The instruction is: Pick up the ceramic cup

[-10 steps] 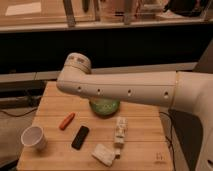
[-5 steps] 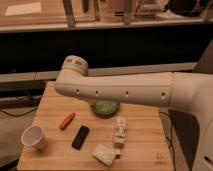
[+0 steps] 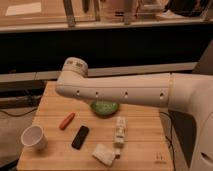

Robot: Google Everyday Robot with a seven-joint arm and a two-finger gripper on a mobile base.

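Standing upright near the lower-left corner of the light wooden surface, the small white ceramic cup is untouched, left of a flat black oblong object. The fingers are out of view, spread open, empty.

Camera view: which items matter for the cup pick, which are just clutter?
Job: ceramic cup, near corner of the table, left in view; pincer, out of frame; arm, stretched over the table.
Lying about: green bowl, orange stick, black bar, white block, pale boxy item.
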